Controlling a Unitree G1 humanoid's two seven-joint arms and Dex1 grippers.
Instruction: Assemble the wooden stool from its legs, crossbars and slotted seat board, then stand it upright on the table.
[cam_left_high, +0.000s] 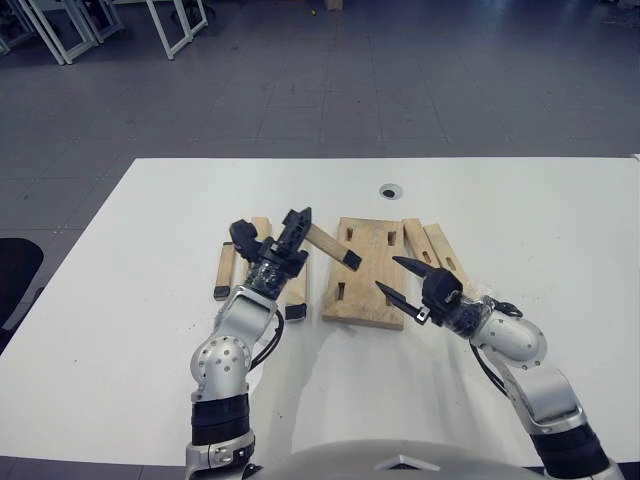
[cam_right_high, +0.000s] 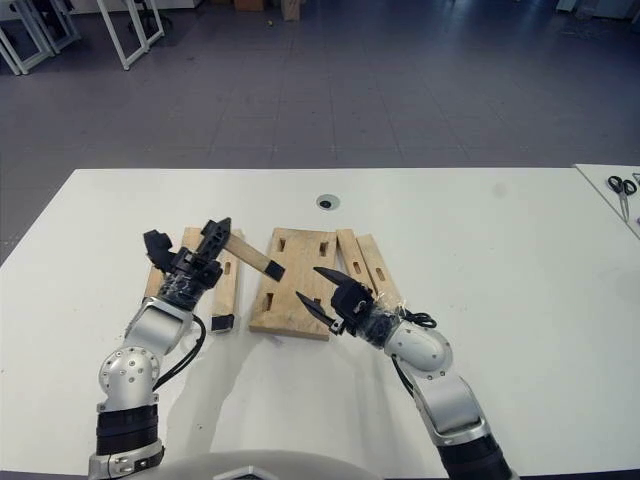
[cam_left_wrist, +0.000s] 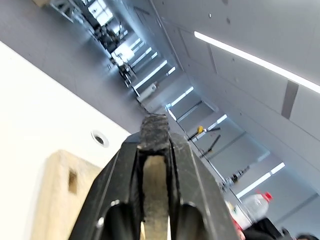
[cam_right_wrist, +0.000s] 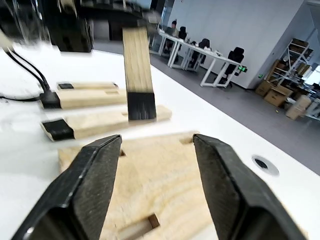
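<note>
Head view: left gripper (cam_left_high: 298, 228) clamped on a crossbar (cam_left_high: 335, 248), a square bar of pale wood with a black cap, tilted above the seat board (cam_left_high: 372, 285). Board lies flat on the table (cam_left_high: 560, 250), rectangular slots cut through. Right gripper (cam_left_high: 386, 273) spread wide above the board's right side, holding nothing.
Left wrist: fingers (cam_left_wrist: 120, 192) pinch rough wood.
Right wrist: dark matte pads (cam_right_wrist: 85, 190) apart, grained board below.
Risk: the tilted crossbar probably misses its slot and shoves the unpinned board.
</note>
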